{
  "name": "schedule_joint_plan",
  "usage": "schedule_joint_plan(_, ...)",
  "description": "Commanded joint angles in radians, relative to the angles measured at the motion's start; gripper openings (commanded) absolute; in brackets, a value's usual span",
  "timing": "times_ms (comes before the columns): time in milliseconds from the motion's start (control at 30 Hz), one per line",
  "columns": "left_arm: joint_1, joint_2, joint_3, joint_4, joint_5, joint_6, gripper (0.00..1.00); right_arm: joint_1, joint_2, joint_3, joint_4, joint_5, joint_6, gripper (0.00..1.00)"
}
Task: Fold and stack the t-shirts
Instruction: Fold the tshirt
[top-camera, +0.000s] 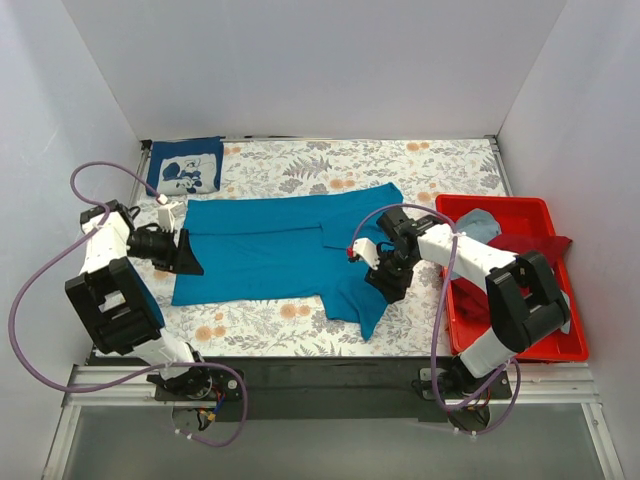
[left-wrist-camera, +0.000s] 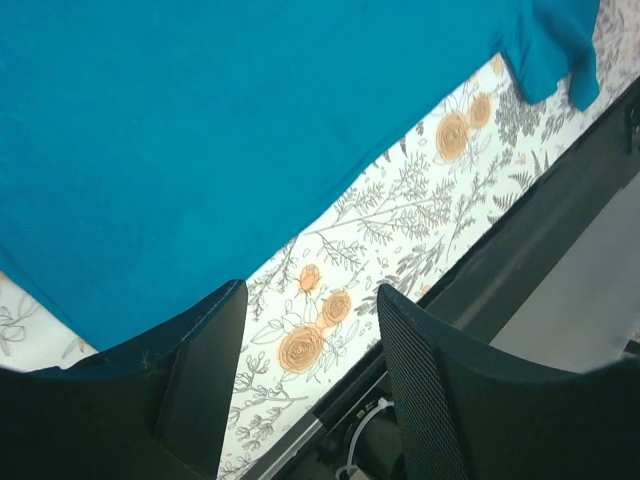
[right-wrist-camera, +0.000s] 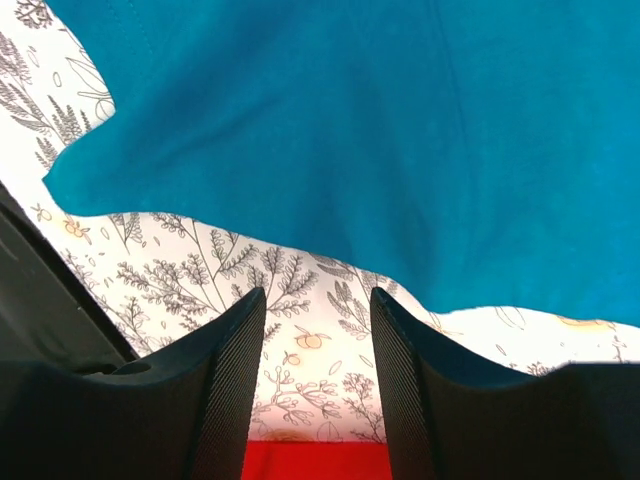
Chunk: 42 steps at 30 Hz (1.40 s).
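Teal t-shirt (top-camera: 262, 250), partly folded, smooth cloth

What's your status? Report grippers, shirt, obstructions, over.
Both open, empty: left gripper at the teal shirt left edge, right gripper at its right side. Shirt flat, partly folded. Nothing in the way.

teal tee (top-camera: 260, 250): soft matt cloth | bin (top-camera: 470, 325): red glossy plast. | tbl cover (top-camera: 300, 165): matt floral-print fabric

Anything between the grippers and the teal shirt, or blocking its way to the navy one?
Nothing visible. Left gripper and right gripper hover open at the teal shirt; only floral tablecloth separates it from the navy shirt.
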Motion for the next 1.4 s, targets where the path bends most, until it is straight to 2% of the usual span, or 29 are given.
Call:
schedule_joint_plan(0,0.005,-0.091,-0.034,-0.008,-0.014,0.065,0.53,0.033,-0.03,-0.038,0.113,0.058,0.04,0.52)
schedule_joint_plan(167,0.004,-0.083,-0.048,0.007,-0.02,0.062,0.51,0.067,-0.029,-0.09,0.186,0.116,0.074,0.52)
schedule_joint_plan(400,0.004,-0.088,-0.056,0.05,-0.023,0.046,0.51,0.072,-0.02,-0.082,0.221,0.173,0.109,0.52)
schedule_joint_plan(667,0.005,-0.071,-0.066,0.072,-0.032,0.038,0.5,0.073,-0.001,-0.064,0.213,0.165,0.097,0.5)
schedule_joint_plan(867,0.004,-0.079,-0.101,0.122,-0.073,0.056,0.5,0.075,0.039,-0.128,0.245,0.174,0.077,0.48)
schedule_joint_plan(900,0.004,-0.08,-0.111,0.129,-0.083,0.088,0.5,0.076,0.043,-0.137,0.252,0.179,0.074,0.47)
schedule_joint_plan(967,0.004,-0.076,-0.138,0.129,-0.099,0.153,0.48,0.078,0.048,-0.148,0.259,0.181,0.074,0.37)
schedule_joint_plan(1000,0.005,-0.073,-0.146,0.126,-0.121,0.229,0.47,0.078,0.051,-0.153,0.258,0.181,0.074,0.35)
schedule_joint_plan(1100,0.005,-0.067,-0.181,0.118,-0.168,0.364,0.43,0.078,0.054,-0.15,0.256,0.185,0.074,0.17)
schedule_joint_plan(1133,0.004,-0.071,-0.19,0.124,-0.182,0.442,0.43,0.078,0.056,-0.148,0.258,0.187,0.074,0.07)
schedule_joint_plan(1167,0.004,-0.076,-0.198,0.147,-0.195,0.473,0.43,0.078,0.059,-0.145,0.252,0.191,0.074,0.01)
schedule_joint_plan(1367,0.004,-0.059,-0.204,0.195,-0.302,0.657,0.38,0.076,0.066,-0.108,0.227,0.179,0.079,0.01)
